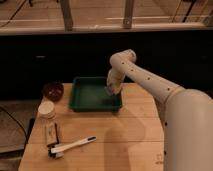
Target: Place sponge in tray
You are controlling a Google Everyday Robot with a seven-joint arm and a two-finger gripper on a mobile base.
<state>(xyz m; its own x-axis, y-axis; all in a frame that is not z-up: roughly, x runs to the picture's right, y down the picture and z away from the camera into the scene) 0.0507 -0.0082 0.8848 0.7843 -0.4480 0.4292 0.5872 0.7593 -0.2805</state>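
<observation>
One sponge (108, 90) in pincer (111, 88) over tray (86, 96)

The white arm (150, 82) stretches out from the body (190, 132), bent downward, claw (111, 89) hanging below the wrist (116, 75).

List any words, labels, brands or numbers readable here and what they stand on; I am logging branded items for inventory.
None: no text can be read anywhere in this view.
The tray, the white round container and the gripper, which hangs over the tray's right side, show no legible lettering.
</observation>
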